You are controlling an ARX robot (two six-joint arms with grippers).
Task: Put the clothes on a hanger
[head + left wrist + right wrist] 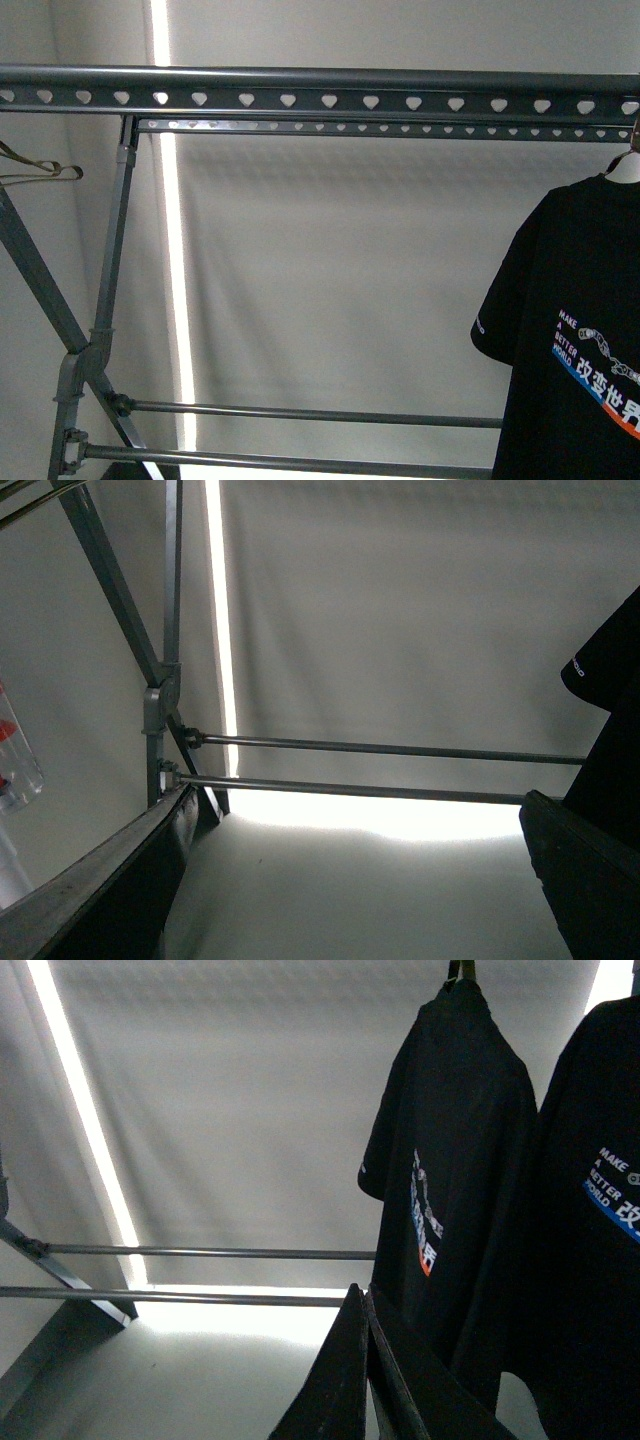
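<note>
The clothes rack (320, 100) is spanning the front view, its left and middle rail bare. A black T-shirt (575, 340) reading "MAKE A BETTER WORLD" is hanging at its right end. The left claw (350, 880) is gaping empty; the right claw (365, 1380) is pressing closed, seemingly empty.

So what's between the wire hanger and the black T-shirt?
Nothing hangs there. In the front view, the rack is bare between the wire hanger and the black T-shirt; only pale wall shows behind.
</note>
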